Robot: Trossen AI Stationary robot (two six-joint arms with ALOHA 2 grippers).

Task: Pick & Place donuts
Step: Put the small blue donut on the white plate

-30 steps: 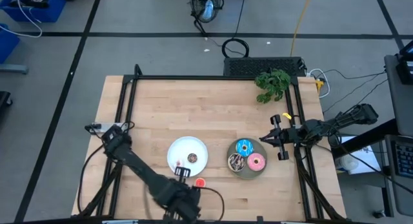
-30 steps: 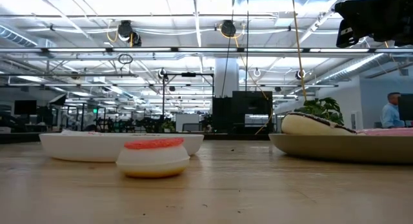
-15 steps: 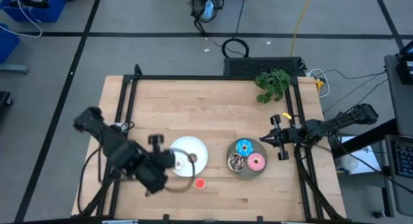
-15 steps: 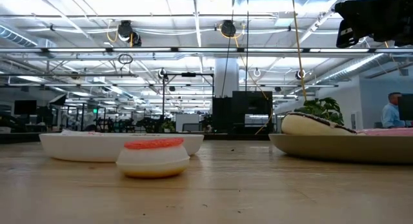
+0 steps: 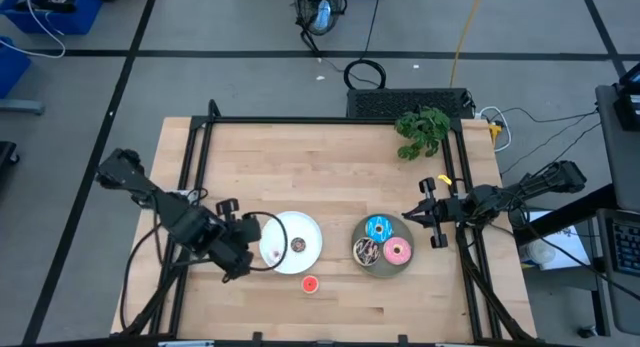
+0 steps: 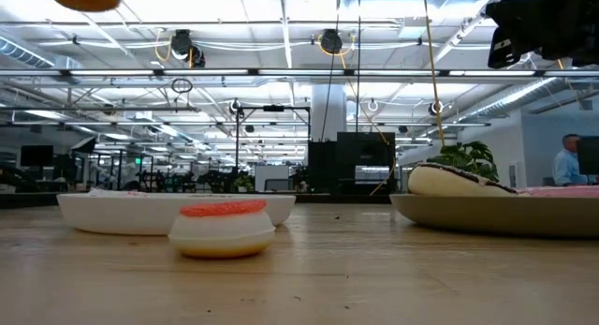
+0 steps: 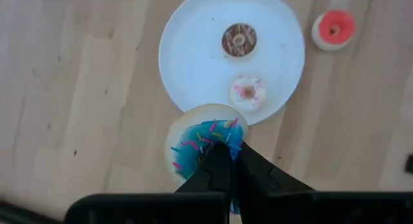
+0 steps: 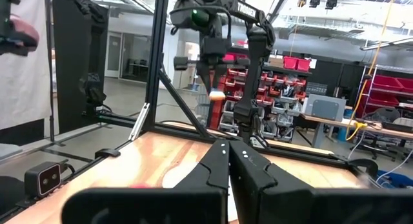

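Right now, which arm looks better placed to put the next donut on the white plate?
The left. Its tool is shut on a blue sprinkled donut right at the white plate edge. The right tool waits shut and empty beside the grey plate.

Two donuts (image 5: pixel 297 244) on the left plate (image 5: pixel 306 228), three on the right plate (image 5: pixel 373 265).

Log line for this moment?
left tool: shut on blue donut, beside white plate | right tool: shut, waiting by grey plate | red donut: on table
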